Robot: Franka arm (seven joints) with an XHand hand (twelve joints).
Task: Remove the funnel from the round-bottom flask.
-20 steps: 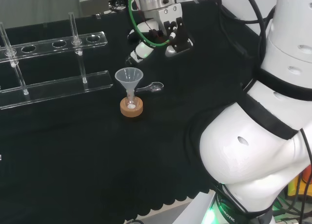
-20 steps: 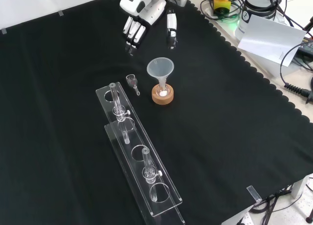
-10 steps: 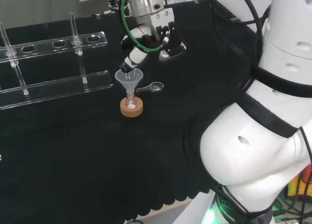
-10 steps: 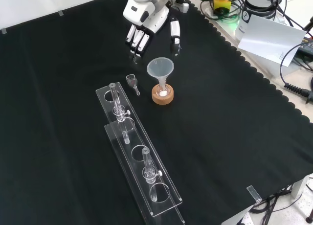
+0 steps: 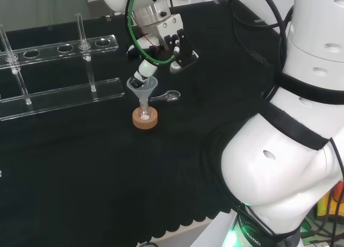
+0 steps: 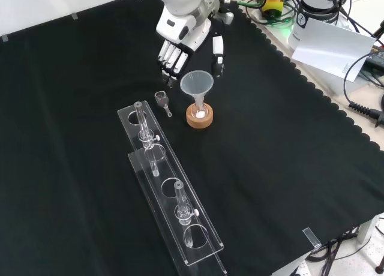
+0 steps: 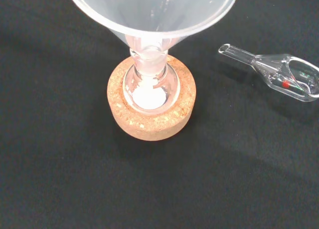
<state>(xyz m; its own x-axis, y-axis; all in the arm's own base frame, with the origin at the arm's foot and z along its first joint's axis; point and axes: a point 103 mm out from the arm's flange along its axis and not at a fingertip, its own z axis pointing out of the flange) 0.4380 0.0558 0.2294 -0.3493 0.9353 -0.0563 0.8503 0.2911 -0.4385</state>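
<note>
Fingers (image 6: 174,59) straight and spread, thumb apart, gripping nothing; hand (image 6: 187,41) just above and behind funnel (image 6: 197,84) in the front view. Funnel seated in flask (image 7: 148,87) on cork ring (image 7: 152,120), a small glass scoop (image 7: 279,75) beside. Nothing lifted yet: grasp and removal all left.

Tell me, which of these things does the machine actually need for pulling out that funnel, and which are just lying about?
Needed:
funnel
round-bottom flask beneath it
cork ring holding the flask
hand, open beside the funnel

Just lying about:
clear tube rack with its tubes
small glass scoop
</note>
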